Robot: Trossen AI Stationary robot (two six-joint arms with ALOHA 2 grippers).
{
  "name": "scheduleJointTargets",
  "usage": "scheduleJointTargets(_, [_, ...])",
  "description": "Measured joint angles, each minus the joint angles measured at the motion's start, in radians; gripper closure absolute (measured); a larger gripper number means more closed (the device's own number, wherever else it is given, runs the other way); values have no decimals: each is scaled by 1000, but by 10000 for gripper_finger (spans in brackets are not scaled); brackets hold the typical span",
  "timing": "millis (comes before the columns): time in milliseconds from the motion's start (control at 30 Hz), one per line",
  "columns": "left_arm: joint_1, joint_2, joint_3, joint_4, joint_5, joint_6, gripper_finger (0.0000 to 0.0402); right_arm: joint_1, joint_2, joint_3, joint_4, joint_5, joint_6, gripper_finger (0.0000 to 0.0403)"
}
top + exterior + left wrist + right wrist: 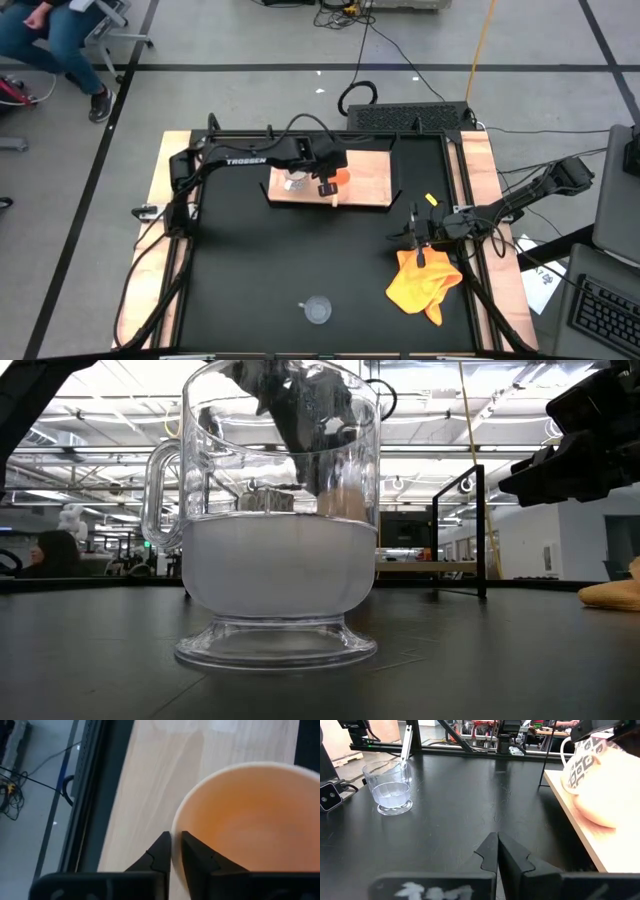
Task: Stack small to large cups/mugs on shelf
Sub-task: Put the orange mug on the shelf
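We see the left gripper [327,180] in the upper middle of the overhead frame, its fingers pinching the orange mug's [245,815] rim over the shelf [365,180], white mug [294,181] just beside it.

Floor [250,40]: was grey, crossed by dark lines.
Cables [370,45]: trailed over the floor behind the table.
Ceiling lights [90,410]: ran in bright rows under an open-beam ceiling.
Person [55,40]: sat at the far left corner, in jeans.
Keyboard [605,310]: lay on a desk at the right edge.
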Motion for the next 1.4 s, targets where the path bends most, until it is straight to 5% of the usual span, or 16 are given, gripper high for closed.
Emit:
scheduleJointTargets(367, [-11,4,-2,-4,25,4,325,0,0,0,0,0,0,403])
scheduleJointTargets(667, [-31,4,-2,24,-59,18,323,0,0,0,0,0,4,403])
scheduleJointTargets(1400, [-32,2,-1,23,-81,22,314,0,0,0,0,0,5,403])
